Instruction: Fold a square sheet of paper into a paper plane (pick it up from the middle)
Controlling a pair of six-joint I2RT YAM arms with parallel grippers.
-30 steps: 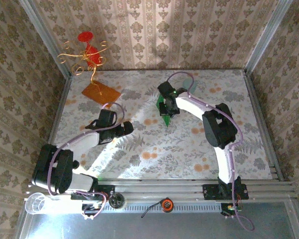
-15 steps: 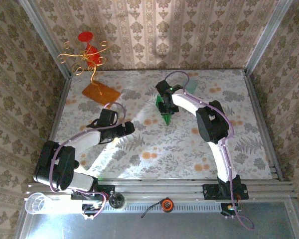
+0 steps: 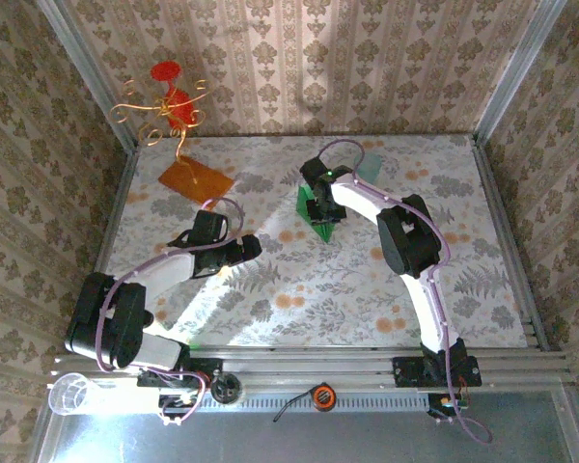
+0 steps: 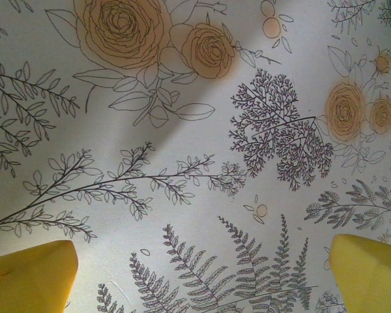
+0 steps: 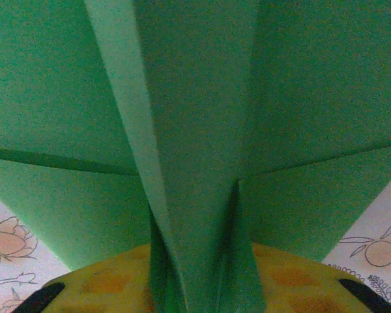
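Observation:
The green paper plane [image 3: 307, 206] lies on the flowered table cover [image 3: 270, 289] at mid-back, its point toward the near side. My right gripper [image 3: 322, 206] stands over it from above. In the right wrist view the paper plane [image 5: 195, 130] spreads its wings to both sides. Its centre fold sits between my yellow fingers [image 5: 98, 283], fanned apart, and the right gripper [image 5: 195, 293] is partly open around it. My left gripper [image 3: 247, 249] hovers wide open to the left. Its yellow fingertips [image 4: 29, 277] frame bare cloth, with nothing in the left gripper [image 4: 202, 280].
An orange-brown board [image 3: 195, 178] lies at the back left, below a red and gold wire ornament [image 3: 169, 101]. Wallpapered walls close in three sides. A clear plastic cup [image 3: 72, 394] and a small tape roll [image 3: 321, 396] rest on the near metal rail.
My right gripper has slackened its hold; the paper plane's wings have spread wider beneath it. The right arm has swung slightly left and back. The left arm has barely moved.

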